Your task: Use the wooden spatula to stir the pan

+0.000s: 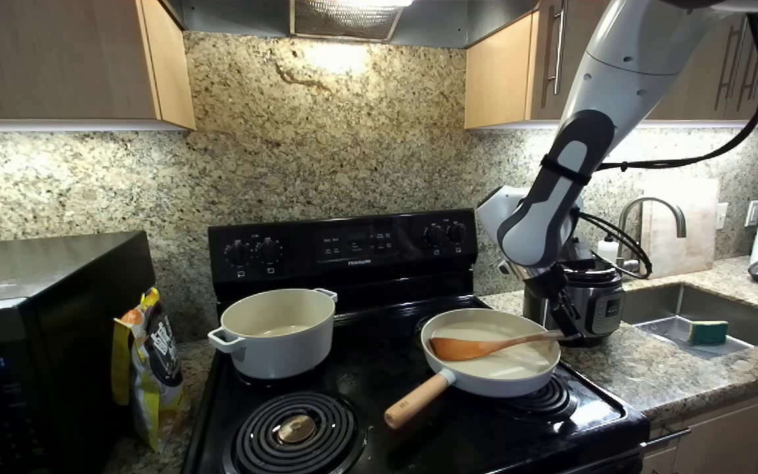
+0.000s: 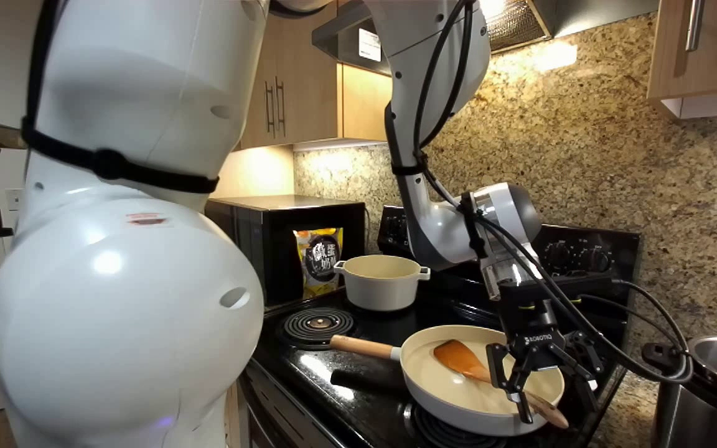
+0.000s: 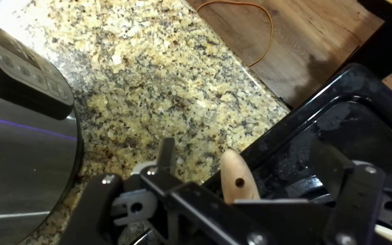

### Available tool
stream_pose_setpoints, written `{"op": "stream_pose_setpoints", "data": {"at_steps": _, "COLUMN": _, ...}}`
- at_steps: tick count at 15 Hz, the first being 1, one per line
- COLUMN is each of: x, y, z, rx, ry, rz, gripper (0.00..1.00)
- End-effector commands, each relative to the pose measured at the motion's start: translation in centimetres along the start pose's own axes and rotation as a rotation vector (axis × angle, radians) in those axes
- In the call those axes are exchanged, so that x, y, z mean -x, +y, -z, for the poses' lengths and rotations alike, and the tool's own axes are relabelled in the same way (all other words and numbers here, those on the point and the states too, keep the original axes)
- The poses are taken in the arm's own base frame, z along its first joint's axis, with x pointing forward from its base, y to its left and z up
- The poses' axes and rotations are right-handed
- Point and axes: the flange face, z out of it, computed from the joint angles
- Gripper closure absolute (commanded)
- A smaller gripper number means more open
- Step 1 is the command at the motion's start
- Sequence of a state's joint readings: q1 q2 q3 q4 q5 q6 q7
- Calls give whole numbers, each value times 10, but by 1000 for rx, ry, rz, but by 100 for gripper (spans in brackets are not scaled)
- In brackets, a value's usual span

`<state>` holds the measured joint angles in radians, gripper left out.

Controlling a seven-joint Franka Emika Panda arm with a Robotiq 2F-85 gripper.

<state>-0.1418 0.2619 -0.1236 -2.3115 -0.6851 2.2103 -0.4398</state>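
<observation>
In an ext. view: near-left, coil burner [image 1: 297, 428], then the pan [image 1: 497, 387], pale handle [image 1: 418, 398] poking near-left. In it, wooden spatula [image 1: 464, 349]: blade end points left, long axis approx left-to-right, handle running out over the right rim. Gripper [image 2: 557, 399] hangs at that handle end, jaws spread wide, spatula mostly left of it; wrist view has the tip btwn the fingers [image 3: 167, 154], contact can't tell. Just beyond, right, steel cooker [image 1: 603, 301]; far-left, white pot [image 1: 280, 352]; control panel [image 1: 353, 243] farthest.
</observation>
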Motion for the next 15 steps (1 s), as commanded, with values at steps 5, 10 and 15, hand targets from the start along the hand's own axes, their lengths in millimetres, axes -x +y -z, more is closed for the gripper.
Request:
{"op": "stream_pose_setpoints", "data": {"at_steps": 5, "x": -13, "y": 7, "z": -8, "rx": 17, "ry": -1, "rz": 82, "gripper": 0}}
{"op": "stream_pose_setpoints", "data": {"at_steps": 10, "x": -23, "y": 10, "z": -12, "rx": 14, "ry": -13, "rz": 104, "gripper": 0}}
{"op": "stream_pose_setpoints", "data": {"at_steps": 15, "x": -25, "y": 11, "z": -9, "rx": 23, "ry": -11, "rz": 100, "gripper": 40}}
